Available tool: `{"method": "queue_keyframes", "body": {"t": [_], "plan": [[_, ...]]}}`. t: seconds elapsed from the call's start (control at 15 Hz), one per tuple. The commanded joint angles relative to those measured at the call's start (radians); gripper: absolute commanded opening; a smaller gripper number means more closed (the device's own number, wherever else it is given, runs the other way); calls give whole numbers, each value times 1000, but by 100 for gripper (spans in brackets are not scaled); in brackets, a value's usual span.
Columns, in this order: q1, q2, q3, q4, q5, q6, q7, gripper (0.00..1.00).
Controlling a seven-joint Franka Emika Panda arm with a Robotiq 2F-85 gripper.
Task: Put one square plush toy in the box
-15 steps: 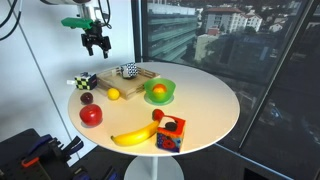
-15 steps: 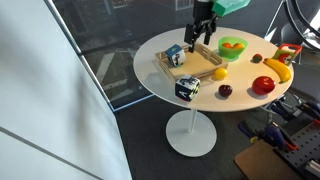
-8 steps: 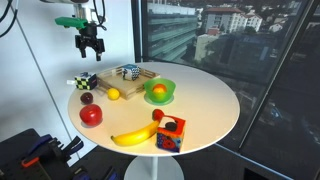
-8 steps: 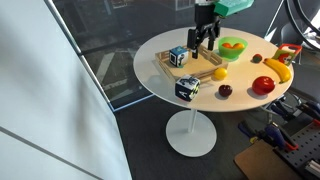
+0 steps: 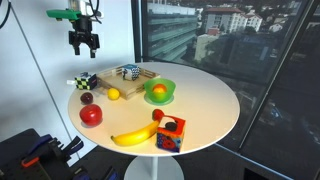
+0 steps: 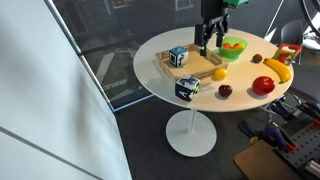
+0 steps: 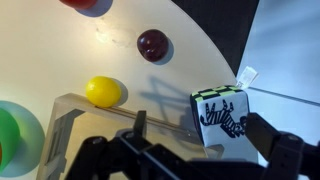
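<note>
The square plush toy (image 5: 128,72), blue, black and white, lies in the box (image 5: 112,82), a shallow light-wood tray; both also show in the other exterior view, toy (image 6: 177,57) and box (image 6: 200,68). My gripper (image 5: 83,43) hangs open and empty well above the table's edge, beside the box; it also shows in an exterior view (image 6: 207,41). In the wrist view my gripper (image 7: 205,142) is open, with a similar cube with yellow-green patches and a zebra print (image 7: 222,116) below, between the fingers. The box's corner (image 7: 62,125) shows there; the toy is out of that view.
On the round white table (image 5: 205,100): the yellow-patched cube (image 5: 80,83) at the edge, a lemon (image 5: 113,94), a dark plum (image 5: 87,98), a red apple (image 5: 91,115), a banana (image 5: 135,136), a red-orange cube (image 5: 170,133), a green bowl (image 5: 158,92).
My gripper has drifted sideways away from the box toward the table's edge, still open. The toy has settled in the box. Nothing else has moved.
</note>
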Motion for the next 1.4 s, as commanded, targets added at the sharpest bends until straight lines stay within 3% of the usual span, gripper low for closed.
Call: {"method": "queue_keyframes", "body": {"t": [0.0, 0.87, 1.33], "plan": [[-2, -83, 5, -46, 6, -36, 33, 100], [-26, -341, 10, -245, 2, 2, 165, 100], [-40, -446, -4, -284, 26, -21, 124, 100]]}}
